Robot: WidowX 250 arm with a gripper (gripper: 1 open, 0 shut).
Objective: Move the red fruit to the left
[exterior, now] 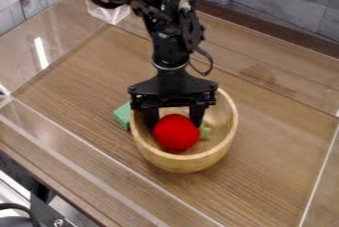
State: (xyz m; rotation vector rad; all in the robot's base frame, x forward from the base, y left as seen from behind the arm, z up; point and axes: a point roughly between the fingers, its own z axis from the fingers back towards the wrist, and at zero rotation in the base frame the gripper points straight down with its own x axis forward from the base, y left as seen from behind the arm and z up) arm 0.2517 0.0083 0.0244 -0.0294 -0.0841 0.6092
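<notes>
The red fruit (175,133) is a bright red rounded toy inside the light wooden bowl (223,144), at the middle of the table. My gripper (173,122) comes straight down over the bowl. Its two dark fingers (139,113) stand on either side of the fruit and hold it just above the bowl's floor. The fingertips are partly hidden behind the fruit. A bit of green shows at the fruit's right side.
A flat green block (122,118) lies on the wooden table against the bowl's left side. Clear plastic walls (40,53) stand around the work area, with a low front edge.
</notes>
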